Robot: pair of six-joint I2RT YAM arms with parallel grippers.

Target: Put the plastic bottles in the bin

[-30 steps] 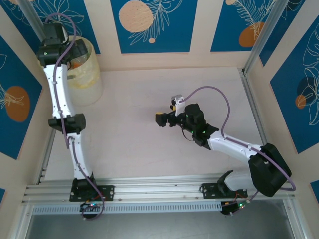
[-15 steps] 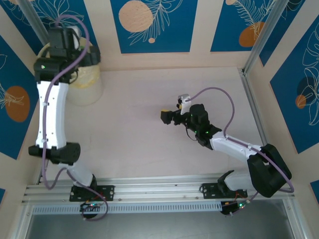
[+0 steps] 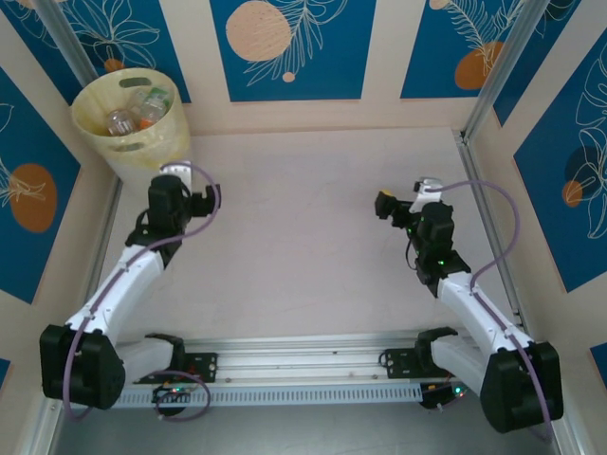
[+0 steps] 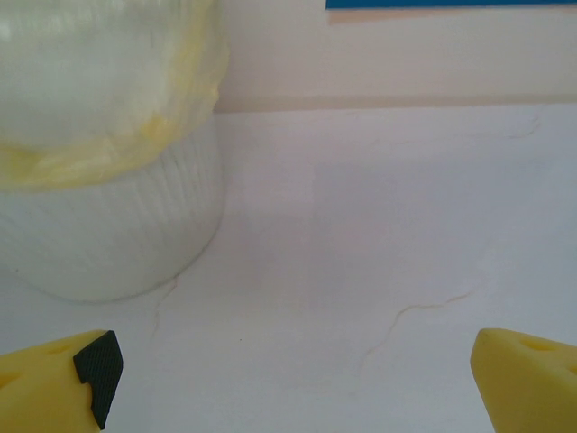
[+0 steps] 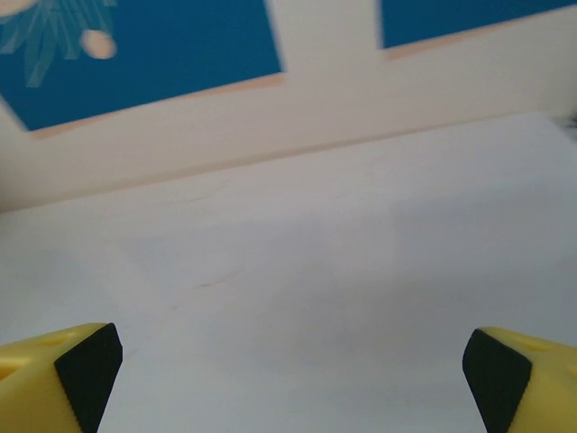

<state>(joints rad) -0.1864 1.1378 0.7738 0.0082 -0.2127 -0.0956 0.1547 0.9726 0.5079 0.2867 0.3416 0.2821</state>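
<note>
The pale yellow bin stands in the far left corner, and the plastic bottles lie inside it, clear with orange and green labels. My left gripper is well above the table just in front of and to the right of the bin, open with nothing between its fingers. In the left wrist view the bin rises at the upper left, beyond the open gripper. My right gripper hovers over the right half of the table, open and empty. The right wrist view shows its gripper wide open above bare table.
Blue and cream patterned walls enclose the table at the back and both sides. A metal post runs along the right wall. The pale tabletop stretches between the two arms, and the aluminium rail with the arm bases lies at the near edge.
The left arm has come down from above the bin to a place over the table in front of it, uncovering the bottles inside. The right arm has swung from the table's middle to the right.
</note>
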